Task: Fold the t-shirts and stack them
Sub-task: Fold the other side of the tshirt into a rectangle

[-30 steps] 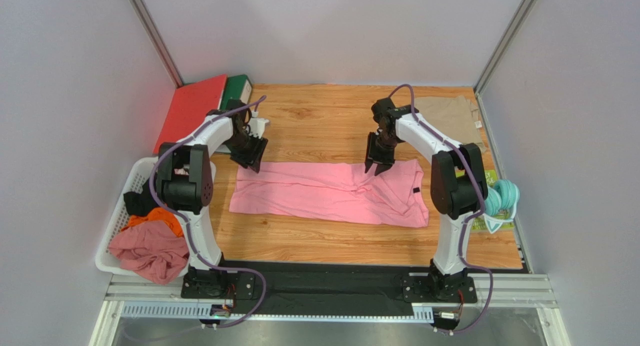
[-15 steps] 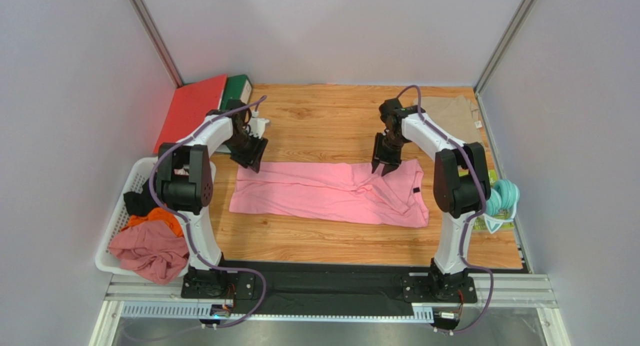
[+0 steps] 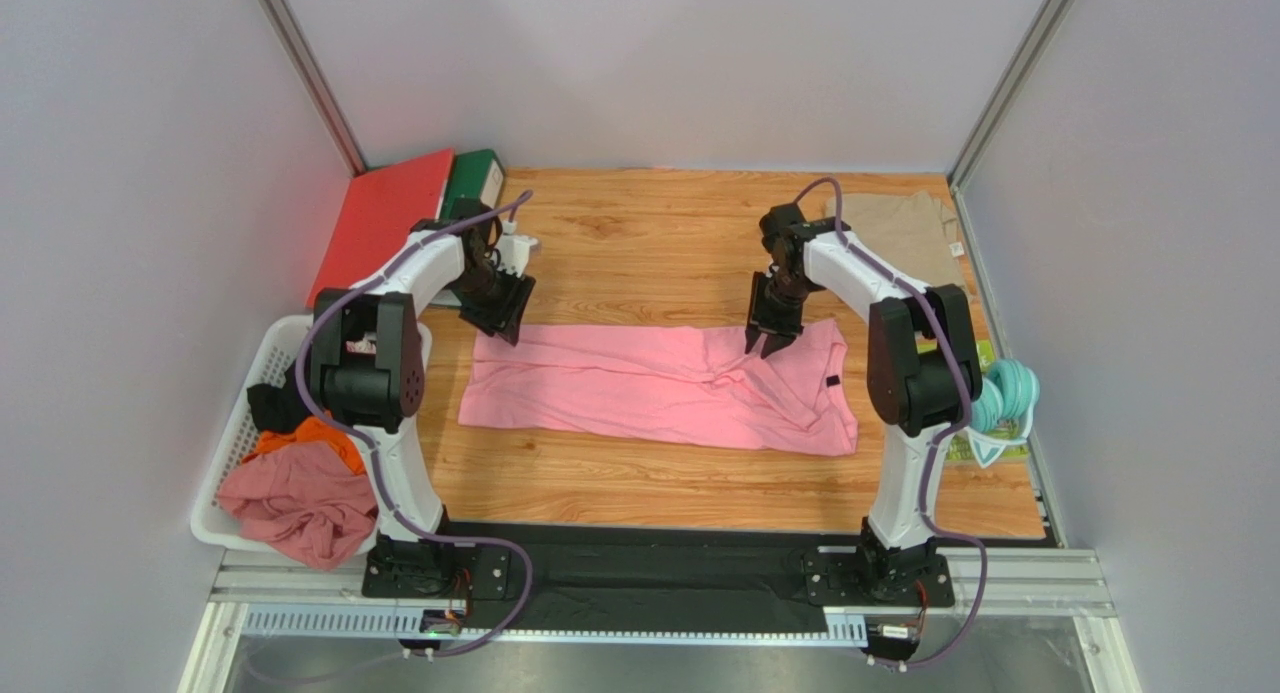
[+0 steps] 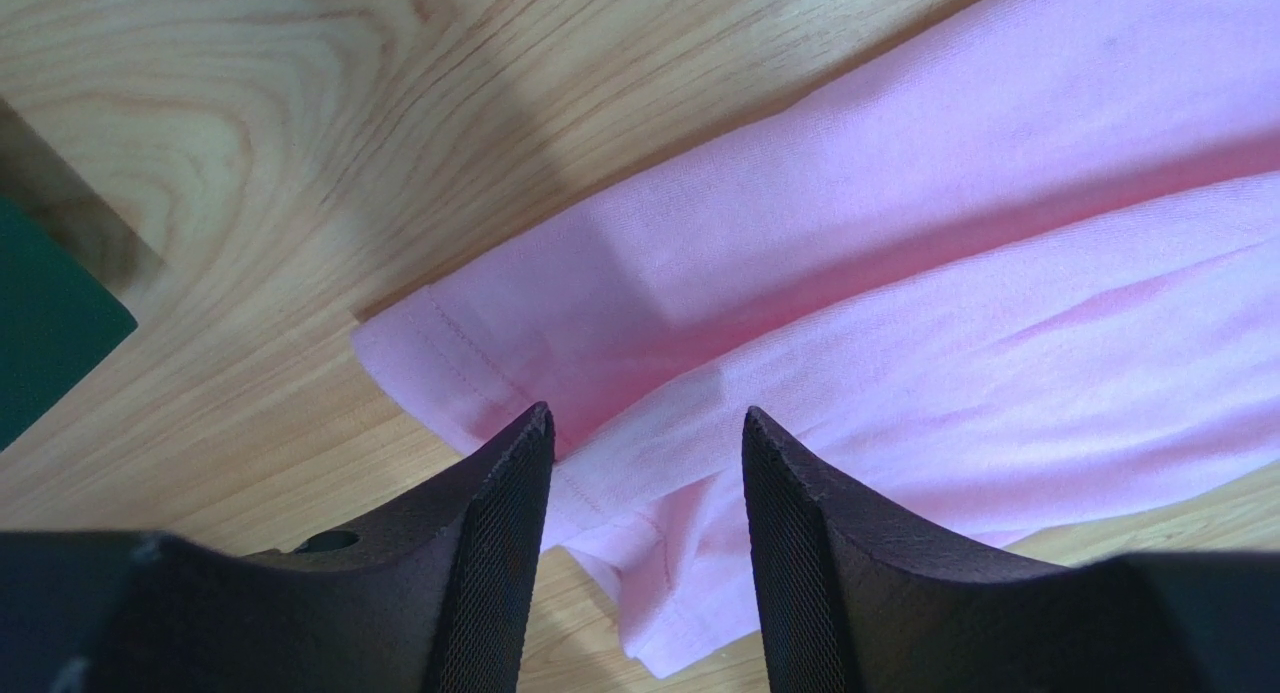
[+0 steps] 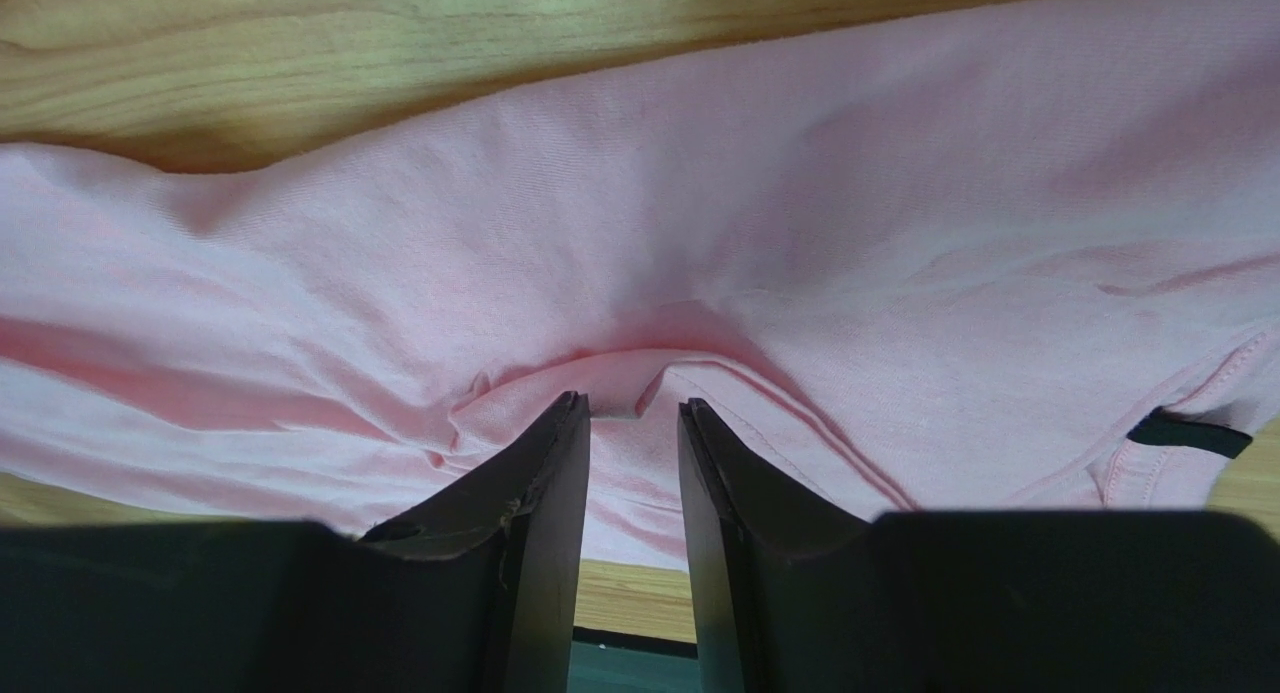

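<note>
The light pink t-shirt [image 3: 661, 386] lies folded into a long band across the wooden table, its dark neck label [image 3: 828, 381] near the right end. My left gripper [image 3: 504, 321] is open at the shirt's far left corner. Its fingers straddle the layered hem of the pink t-shirt [image 4: 902, 273] around the left gripper [image 4: 646, 431]. My right gripper [image 3: 769, 341] is over a raised fold in from the shirt's far edge. In the right wrist view the right gripper [image 5: 633, 408] stands narrowly open, with a raised fold of pink t-shirt [image 5: 751, 198] between its tips. The khaki t-shirt [image 3: 902, 228] lies flat at the far right.
A red folder [image 3: 383, 221] and a green book [image 3: 478, 176] lean at the far left corner. A white basket [image 3: 248, 423] with crumpled clothes [image 3: 301, 498] stands left of the left arm. A teal coiled cord [image 3: 1007, 401] sits by the right wall.
My right gripper has shifted slightly right and lower toward the raised fold in the pink shirt, and its jaws have narrowed. The left arm has stayed put.
</note>
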Robot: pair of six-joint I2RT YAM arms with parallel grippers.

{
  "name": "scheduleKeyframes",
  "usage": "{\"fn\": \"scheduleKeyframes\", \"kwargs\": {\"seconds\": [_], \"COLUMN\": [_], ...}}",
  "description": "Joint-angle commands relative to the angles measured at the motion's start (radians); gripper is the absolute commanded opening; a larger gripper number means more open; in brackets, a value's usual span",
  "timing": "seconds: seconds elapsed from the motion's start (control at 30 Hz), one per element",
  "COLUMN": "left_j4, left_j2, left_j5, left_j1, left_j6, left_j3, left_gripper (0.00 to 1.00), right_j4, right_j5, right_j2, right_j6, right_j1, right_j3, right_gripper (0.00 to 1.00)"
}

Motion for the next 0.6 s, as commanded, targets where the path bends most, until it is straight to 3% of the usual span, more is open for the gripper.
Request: {"fn": "scheduleKeyframes", "kwargs": {"seconds": [0.0, 0.17, 0.27, 0.4, 0.57], "left_j4": [-0.02, -0.023, -0.024, -0.024, -0.023], "left_j2": [-0.052, -0.058, -0.057, -0.055, -0.058], "left_j5": [0.014, 0.014, 0.013, 0.013, 0.011], "left_j1": [-0.006, -0.006, -0.006, -0.006, -0.006], "left_j6": [0.015, 0.017, 0.017, 0.02, 0.022], "left_j3": [0.007, 0.014, 0.014, 0.009, 0.003], "left_gripper": [0.56, 0.56, 0.56, 0.56, 0.56], "right_j4": [0.036, 0.053, 0.054, 0.048, 0.033], "right_j5": [-0.021, -0.031, -0.034, -0.033, -0.041], "right_j2": [0.0, -0.001, -0.006, -0.01, -0.036], "right_j6": [0.003, 0.016, 0.017, 0.017, 0.019], "right_j1": [0.002, 0.003, 0.002, 0.003, 0.005], "right_j3": [-0.027, -0.044, -0.041, -0.029, -0.015], "right_gripper": [0.33, 0.29, 0.23, 0.06, 0.0]}}
